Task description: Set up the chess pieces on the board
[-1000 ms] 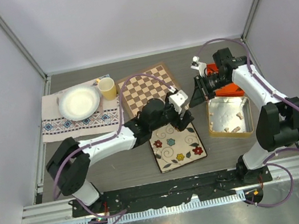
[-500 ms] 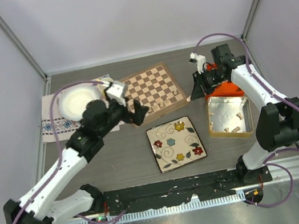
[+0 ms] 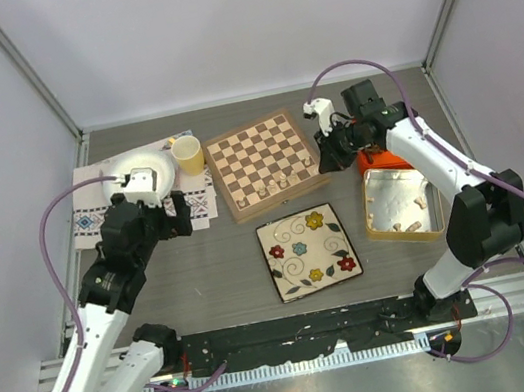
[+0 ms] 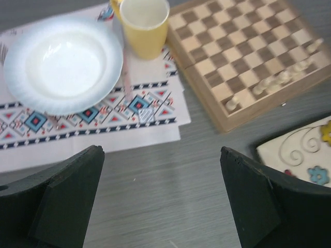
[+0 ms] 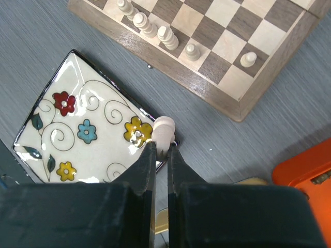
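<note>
Right hand (image 5: 161,152) pinching one pale cream turned-wood chess piece (image 5: 164,128) just off the checked wooden chessboard's (image 3: 253,147) right edge. Left hand (image 4: 160,155) spread wide over grey table (image 4: 155,217); more cream pieces (image 5: 166,37) on board's near row.

Pale piece (image 5: 164,128) half behind fingers (image 5: 147,168)

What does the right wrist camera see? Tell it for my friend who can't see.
The right claw pinches a pale chess piece by its top. Beyond it are a flowered plate and the corner of a chessboard, with a row of pale pieces along its edge.
</note>
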Robot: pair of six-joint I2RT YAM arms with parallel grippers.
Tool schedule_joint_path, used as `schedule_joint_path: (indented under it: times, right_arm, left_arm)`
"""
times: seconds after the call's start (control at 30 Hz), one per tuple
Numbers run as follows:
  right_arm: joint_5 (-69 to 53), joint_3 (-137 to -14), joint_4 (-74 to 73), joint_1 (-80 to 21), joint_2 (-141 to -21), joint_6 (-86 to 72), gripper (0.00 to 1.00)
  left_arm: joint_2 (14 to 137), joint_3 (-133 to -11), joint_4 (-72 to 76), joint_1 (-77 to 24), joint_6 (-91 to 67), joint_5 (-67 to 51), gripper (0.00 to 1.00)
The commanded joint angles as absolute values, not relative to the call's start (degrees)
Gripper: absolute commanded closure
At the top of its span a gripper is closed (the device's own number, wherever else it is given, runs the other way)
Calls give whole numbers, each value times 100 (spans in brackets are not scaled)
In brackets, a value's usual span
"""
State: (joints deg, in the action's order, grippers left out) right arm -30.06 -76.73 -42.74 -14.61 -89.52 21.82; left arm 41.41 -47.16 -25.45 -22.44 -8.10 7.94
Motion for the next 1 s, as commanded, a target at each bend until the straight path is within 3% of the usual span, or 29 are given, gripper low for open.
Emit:
schedule_joint_path:
  times: [0.0, 0.17, 0.7, 0.97]
  right_arm:
    - [-2681, -7840, -3850, -1687, -8771, 2548, 99]
    - [-2532, -7954, -3849, -1810, -8885, 2637, 99]
    - [-1740, -7998, -3885, -2092, -9255, 2891, 99]
    - [-1450, -8569, -3990, -2197, -10106, 2892, 99]
  left_arm:
    - [4184, -4421, -2725, -1969, -695, 914, 0]
    - [4245, -4307, -2601, -1960, -589, 1309, 0]
    - [4227, -4228, -2522, -1960, -475, 1081, 0]
    - [4219, -4201, -2496, -1960, -448, 1046, 0]
